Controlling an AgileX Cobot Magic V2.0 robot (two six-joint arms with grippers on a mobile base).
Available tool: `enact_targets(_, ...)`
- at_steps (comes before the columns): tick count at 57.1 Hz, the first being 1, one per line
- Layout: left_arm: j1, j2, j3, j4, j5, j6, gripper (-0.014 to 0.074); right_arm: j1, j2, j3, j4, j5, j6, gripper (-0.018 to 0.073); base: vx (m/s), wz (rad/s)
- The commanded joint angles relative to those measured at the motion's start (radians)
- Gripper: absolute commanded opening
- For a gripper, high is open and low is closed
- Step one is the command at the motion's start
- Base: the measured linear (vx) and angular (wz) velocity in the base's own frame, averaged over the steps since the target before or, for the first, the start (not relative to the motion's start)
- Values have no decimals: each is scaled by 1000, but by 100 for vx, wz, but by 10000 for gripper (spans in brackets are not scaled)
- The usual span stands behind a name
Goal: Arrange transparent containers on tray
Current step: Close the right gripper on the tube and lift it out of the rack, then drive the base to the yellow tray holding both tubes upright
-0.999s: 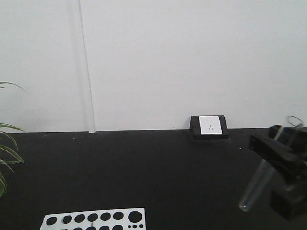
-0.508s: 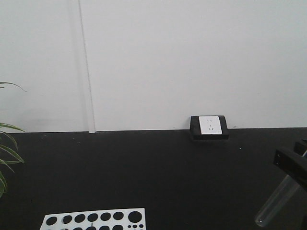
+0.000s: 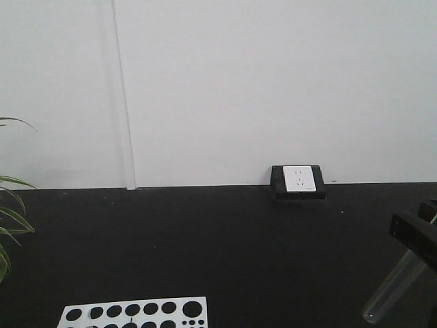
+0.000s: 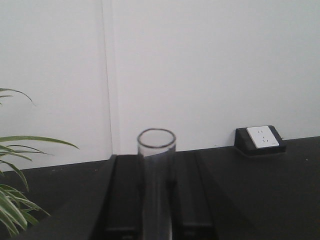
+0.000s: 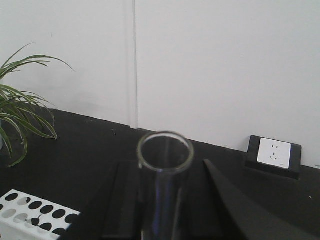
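Tubes in both grippers; I can make out none in the tray.

The left gripper (image 4: pixel 156 167) is pinched on the left tube (image 4: pixel 156 195). Its two black fingers press the sides of the glass. The open mouth faces the wrist camera and the rounded end is hidden ahead.

The right gripper (image 5: pixel 166 172) is closed the same way on the right tube (image 5: pixel 164 200). Seen from the front, that tube hangs tilted at the far right edge of the table (image 3: pixel 225 253), with its bottom end lower and leaning inward. It appears to be above the black surface, not touching it, though the frame cuts close. The grip leaves the long lower part of the glass free. My reading is that this lets the bottom enter a hole without the fingers fouling the plate.

The tray (image 3: pixel 136 313) is a white perforated plate at lower left, with rows of holes of several widths. Only its far edge shows from the front. It is well apart from the right tube. The holes look dark; I cannot tell whether any holds glass.

The socket (image 3: pixel 298 180) sits against the wall (image 3: pixel 273 82) and the plant (image 3: pixel 10 219) stands at the left. Neither seems to be in the path.

Judgement: this is the carry stage, early in the task. The next move calls for bringing a tube upright over a hole wide enough for it. The risks are glass slipping in a light pinch, or striking a hole's edge if it goes in tilted.
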State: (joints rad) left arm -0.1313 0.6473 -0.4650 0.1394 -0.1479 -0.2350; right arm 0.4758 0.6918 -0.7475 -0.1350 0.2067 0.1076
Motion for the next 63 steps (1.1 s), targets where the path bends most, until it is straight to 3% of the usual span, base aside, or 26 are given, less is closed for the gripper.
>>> enact_targets(1,-6,-6,-40,-10,-76,-6,135,-6,-3,-27,-5,-86,-3,-11,0,0)
enact_targets(63,-6,-6,-37,-10,-76,-6,135,-6,-1,-27,-5,-88,-4,-11,-15,3)
